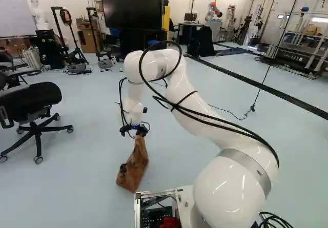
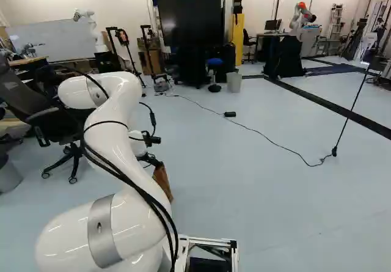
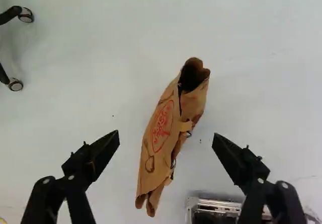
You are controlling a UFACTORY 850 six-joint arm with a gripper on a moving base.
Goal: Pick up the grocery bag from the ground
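1. The brown paper bag is on the floor, ahead of the base's metal frame. It looks narrow and creased, with a red mark on one side and a dark opening at one end.
2. The gripper is above the bag, its two fingers spread wide. In the wrist view, the bag sits between them and reaches out ahead; neither finger touches it, and the gripper has hold of nothing.
3. The white arm arches forward and bends down to the gripper.
4. A black office chair stands at the left of the left base view, its wheeled feet also showing in the wrist view.
5. Farther off are a large dark screen, a grey bin and a black floor strip.
6. A thin cable runs across the floor to an upright pole.
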